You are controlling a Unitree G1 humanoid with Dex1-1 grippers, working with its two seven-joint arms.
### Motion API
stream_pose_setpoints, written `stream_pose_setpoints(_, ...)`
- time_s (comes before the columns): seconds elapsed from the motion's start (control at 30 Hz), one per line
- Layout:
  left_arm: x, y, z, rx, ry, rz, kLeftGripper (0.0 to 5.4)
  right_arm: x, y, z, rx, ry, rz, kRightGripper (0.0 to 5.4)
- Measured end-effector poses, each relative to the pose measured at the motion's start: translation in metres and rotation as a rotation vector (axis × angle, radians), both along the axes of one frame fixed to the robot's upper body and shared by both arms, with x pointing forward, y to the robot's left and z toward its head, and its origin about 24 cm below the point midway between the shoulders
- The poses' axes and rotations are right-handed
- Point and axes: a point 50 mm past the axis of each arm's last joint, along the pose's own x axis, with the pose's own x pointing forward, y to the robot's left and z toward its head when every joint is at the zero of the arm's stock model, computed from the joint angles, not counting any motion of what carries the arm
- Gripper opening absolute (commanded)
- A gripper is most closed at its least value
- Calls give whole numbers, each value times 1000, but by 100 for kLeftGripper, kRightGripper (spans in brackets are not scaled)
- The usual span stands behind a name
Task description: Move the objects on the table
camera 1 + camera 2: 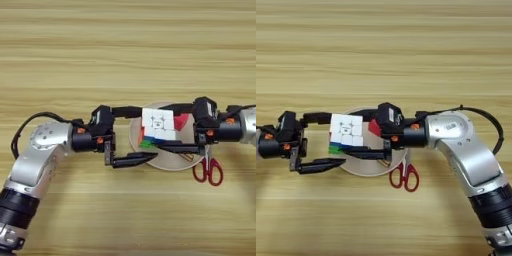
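So the right gripper (pixel 363 131) has its two black fingers clamped on the multicoloured 3x3 puzzle cube (pixel 158 126), one along the top edge and one under the bottom, holding it over the round beige plate (pixel 167 162). The left gripper (pixel 134 135) comes in from the other side, fingers spread wide, tips just beside the cube. White face is up, green and blue along the bottom. Something red peeks out behind it. Red-handled scissors (pixel 404 176) lie on the light wooden table (pixel 125 50) at the plate's edge. The left eye view shows the whole left arm; the right eye view shows the whole right arm.
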Motion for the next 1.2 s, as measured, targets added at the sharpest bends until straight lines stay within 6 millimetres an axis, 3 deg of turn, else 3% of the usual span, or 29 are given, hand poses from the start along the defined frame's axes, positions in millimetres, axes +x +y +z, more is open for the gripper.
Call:
stream_pose_setpoints(0.47,1,0,0,5,-3,6,337,-1,0,1,7,4,12,331)
stream_pose_setpoints(1.1,1,0,-1,6,-3,4,334,-1,0,1,4,17,13,331)
stream_pose_setpoints(1.2,1,0,-1,5,-3,5,333,-1,-1,1,5,17,12,379)
